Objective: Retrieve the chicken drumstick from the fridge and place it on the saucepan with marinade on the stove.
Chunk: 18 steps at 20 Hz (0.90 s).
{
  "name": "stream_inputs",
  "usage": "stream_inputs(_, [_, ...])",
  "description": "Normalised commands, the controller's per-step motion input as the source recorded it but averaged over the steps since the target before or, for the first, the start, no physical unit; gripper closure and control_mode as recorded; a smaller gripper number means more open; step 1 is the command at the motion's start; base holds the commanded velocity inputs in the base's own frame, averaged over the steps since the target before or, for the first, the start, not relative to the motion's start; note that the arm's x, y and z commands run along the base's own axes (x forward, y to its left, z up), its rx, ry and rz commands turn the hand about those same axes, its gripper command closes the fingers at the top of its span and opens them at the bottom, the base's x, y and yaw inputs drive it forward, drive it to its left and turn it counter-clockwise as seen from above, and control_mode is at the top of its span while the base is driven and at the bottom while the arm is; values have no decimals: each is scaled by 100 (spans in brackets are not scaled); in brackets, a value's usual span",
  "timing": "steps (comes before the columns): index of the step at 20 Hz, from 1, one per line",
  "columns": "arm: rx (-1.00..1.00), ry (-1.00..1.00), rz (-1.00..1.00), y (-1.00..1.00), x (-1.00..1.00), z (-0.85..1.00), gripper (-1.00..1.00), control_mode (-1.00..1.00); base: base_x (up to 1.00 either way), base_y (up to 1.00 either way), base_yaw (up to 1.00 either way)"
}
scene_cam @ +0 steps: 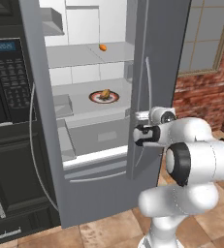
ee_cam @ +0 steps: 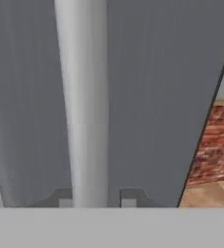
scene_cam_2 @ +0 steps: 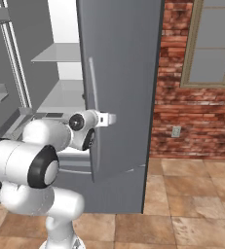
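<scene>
While jaws clasp the fridge (scene_cam: pixel 104 203) handle (ee_cam: pixel 82 106), its right door (scene_cam_2: pixel 121 73) screens the shelves.

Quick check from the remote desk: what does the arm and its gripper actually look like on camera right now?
A glossy white arm of rounded segments, with black rings at the joints. Its two-finger gripper ends in small light grey finger tips. No cables or markings show.

Even, bright rendered light (no glare), soft shadows, slightly blurry.
</scene>
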Motion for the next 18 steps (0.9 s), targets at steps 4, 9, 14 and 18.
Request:
stream_inputs(4, [0,22,-17,-100,-91,8,100,-100,0,0,0])
stream_inputs(9, [1,19,-6,-75,-34,0,100,-100,0,0,0])
stream_inputs(14, [0,1,0,-9,-1,0,-100,-100,0,0,0])
stream_inputs(18, [0,0,0,0,-15,18,-100,-100,0,0,0])
